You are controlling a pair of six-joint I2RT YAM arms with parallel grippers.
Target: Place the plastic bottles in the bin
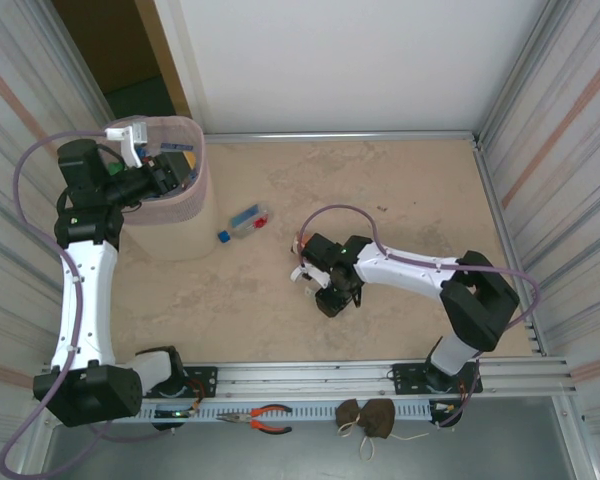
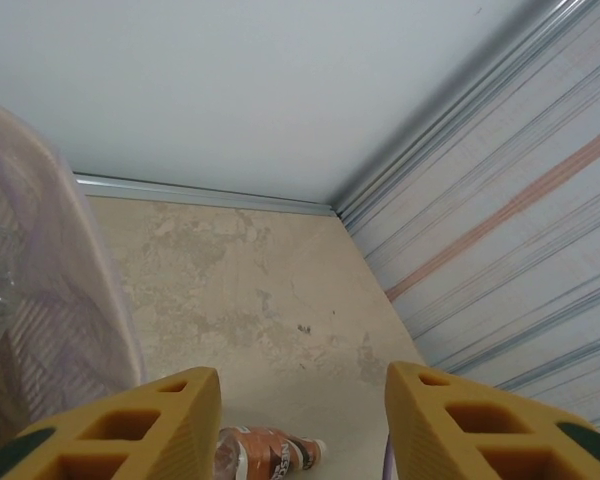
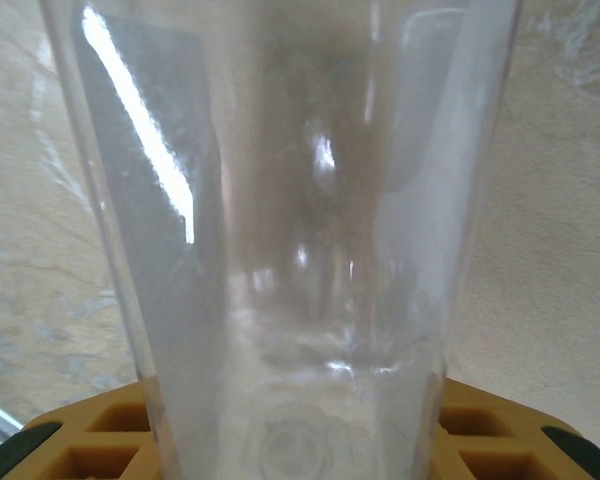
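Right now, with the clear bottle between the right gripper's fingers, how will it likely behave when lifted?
The clear bottle looks see-through and empty, so probably light. Its glossy, smooth wall could slip in the right gripper. The wall looks thin, so hard squeezing may dent it.

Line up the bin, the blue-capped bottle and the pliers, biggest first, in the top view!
1. Bin.
2. Pliers and bottle: nearly alike. The pliers look slightly longer but may sit nearer the camera, so unranked.
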